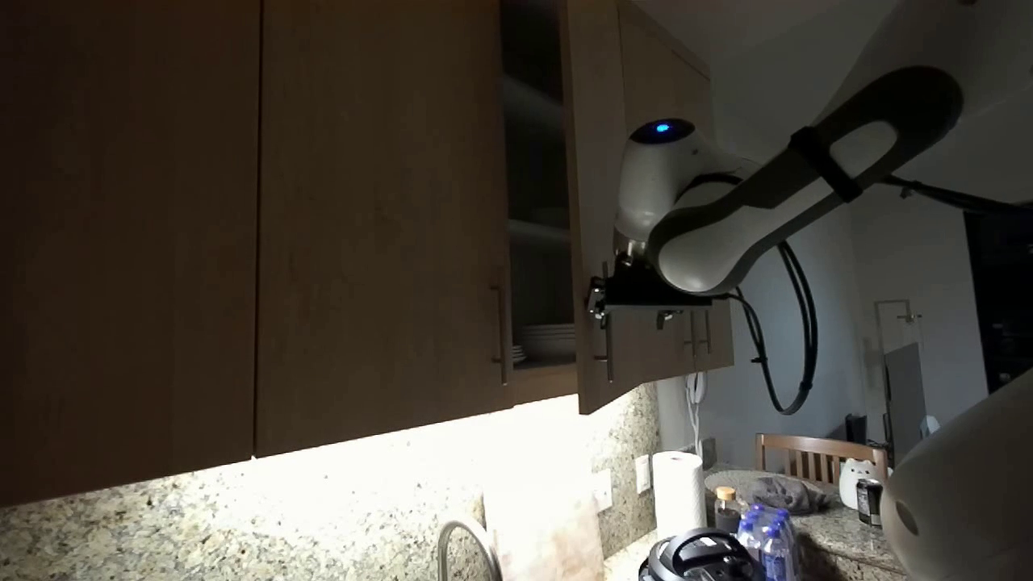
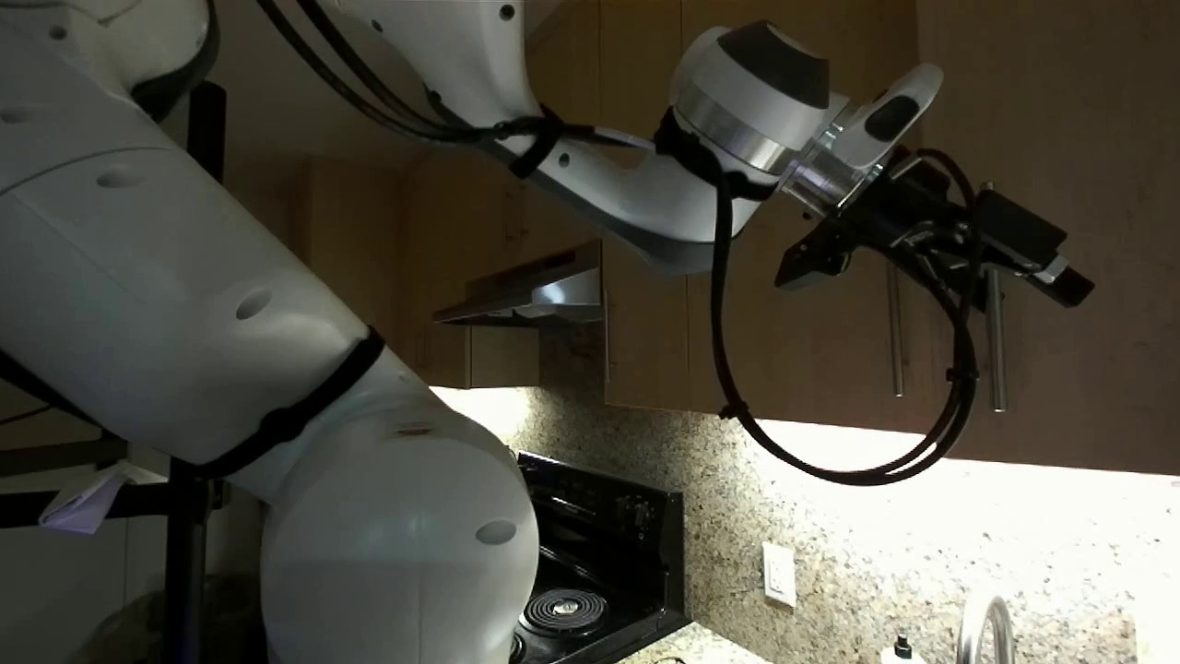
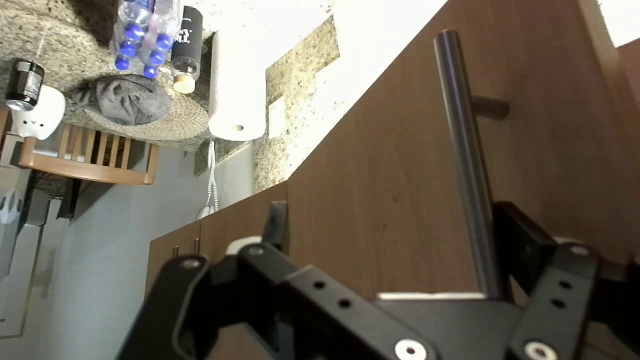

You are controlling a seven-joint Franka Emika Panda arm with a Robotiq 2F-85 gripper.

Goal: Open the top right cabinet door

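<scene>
Since the top right cabinet door stands ajar behind its bar handle, swinging it wider seems the step in hand — the gripper, spread, one finger just beside that bar, should next sweep outward.

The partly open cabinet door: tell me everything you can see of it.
The door is a tall, flat, tan-brown panel that looks like wood, its top out of view. A slim, metal-looking bar handle runs upright, low near its free edge. The door stands angled out from its cabinet, baring shelves behind it. The open gripper has the handle between its fingers, one close beside the bar; contact is unclear.
</scene>
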